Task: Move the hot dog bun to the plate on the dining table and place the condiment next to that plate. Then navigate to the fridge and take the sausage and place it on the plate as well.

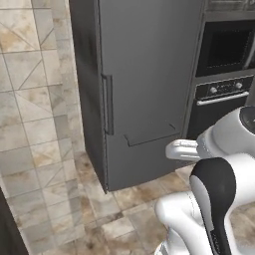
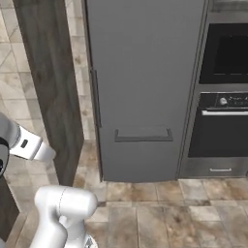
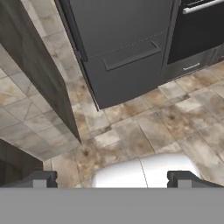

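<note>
Presently, the fridge [image 2: 145, 87] is recorded closed at the centre of the right base view, its vertical handle [image 2: 95, 99] at its left edge and a drawer pull [image 2: 143, 134] lower down. In the hand view, the end effector [image 3: 112, 179] is noted with fingers [image 3: 41, 178] set well apart, nothing held. The fridge lies ahead, toward the upper frame. The sausage is judged to be inside, hidden behind the door. An oven [image 2: 225, 116] is noted at right.
</note>
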Controlling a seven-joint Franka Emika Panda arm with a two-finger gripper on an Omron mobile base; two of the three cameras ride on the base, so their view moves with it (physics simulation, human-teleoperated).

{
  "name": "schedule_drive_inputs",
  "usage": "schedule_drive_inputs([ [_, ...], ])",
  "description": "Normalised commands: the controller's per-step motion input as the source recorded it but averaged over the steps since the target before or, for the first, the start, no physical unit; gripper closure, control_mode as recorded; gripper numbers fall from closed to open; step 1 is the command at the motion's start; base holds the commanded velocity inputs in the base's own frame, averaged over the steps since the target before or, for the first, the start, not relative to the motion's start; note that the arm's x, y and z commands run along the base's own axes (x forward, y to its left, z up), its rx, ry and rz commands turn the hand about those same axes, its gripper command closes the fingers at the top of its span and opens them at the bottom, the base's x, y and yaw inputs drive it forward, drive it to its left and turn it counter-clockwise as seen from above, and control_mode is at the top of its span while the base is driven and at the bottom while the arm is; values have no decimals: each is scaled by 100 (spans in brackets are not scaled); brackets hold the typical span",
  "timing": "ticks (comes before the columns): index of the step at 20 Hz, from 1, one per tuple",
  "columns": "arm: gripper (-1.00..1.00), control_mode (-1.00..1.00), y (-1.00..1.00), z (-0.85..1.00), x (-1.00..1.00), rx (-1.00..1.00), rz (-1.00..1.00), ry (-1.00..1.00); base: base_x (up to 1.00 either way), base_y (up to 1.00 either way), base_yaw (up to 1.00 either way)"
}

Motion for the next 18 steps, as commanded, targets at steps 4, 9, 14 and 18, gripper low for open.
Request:
schedule_drive_inputs([
  [4,-100,100,0,0,0,0,0,0,62,0,0],
  [9,-100,100,0,0,0,0,0,0,49,21,-16],
  [14,-100,100,0,0,0,0,0,0,41,26,-22],
  [18,-100,100,0,0,0,0,0,0,37,25,-19],
])
